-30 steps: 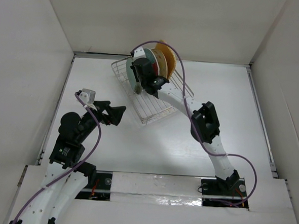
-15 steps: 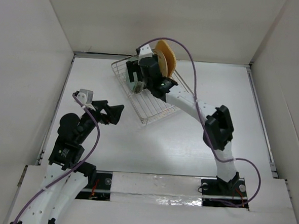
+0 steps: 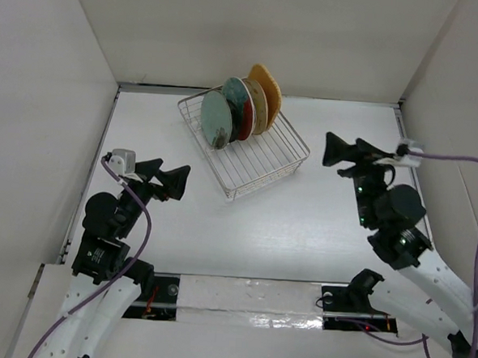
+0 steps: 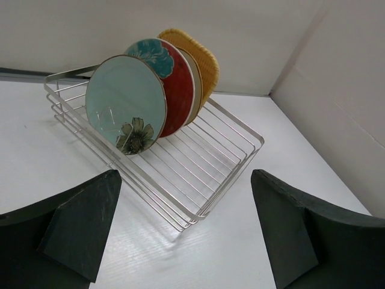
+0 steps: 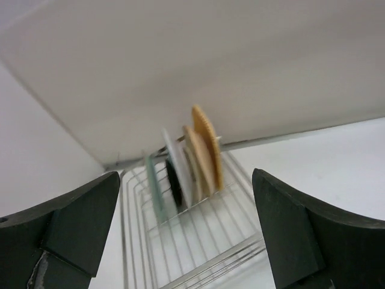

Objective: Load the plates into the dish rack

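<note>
Broadly, the white table (image 3: pixel 244 228) fills the top view, and the silver wire dish rack (image 3: pixel 260 160) sits on its far half, a little left of centre and turned at an angle. At least five plates stand on edge in the rack's far left end, packed in a row. The rounded-square wooden plate (image 3: pixel 267 85) is farthest back. In front of it comes the beige plate (image 3: pixel 258 107), then the red plate (image 3: pixel 242 106) with its teal flower, then a dark plate. The pale teal plate (image 3: pixel 216 119) is nearest, and in the left wrist view a dark flower shows near its lower edge. The rest of the rack's wires, toward the near right, are bare. From the right wrist the plates appear edge-on and blurred, with the dark one among them.

The left gripper (image 3: pixel 171 173) hangs over the table to the near left of the rack, well apart from it. Its fingers (image 4: pixel 78 229) are spread wide with nothing between them. The right gripper (image 3: pixel 344 145) is off to the right of the rack. Its fingers (image 5: pixel 78 223) are likewise wide apart, holding and touching nothing.
</note>
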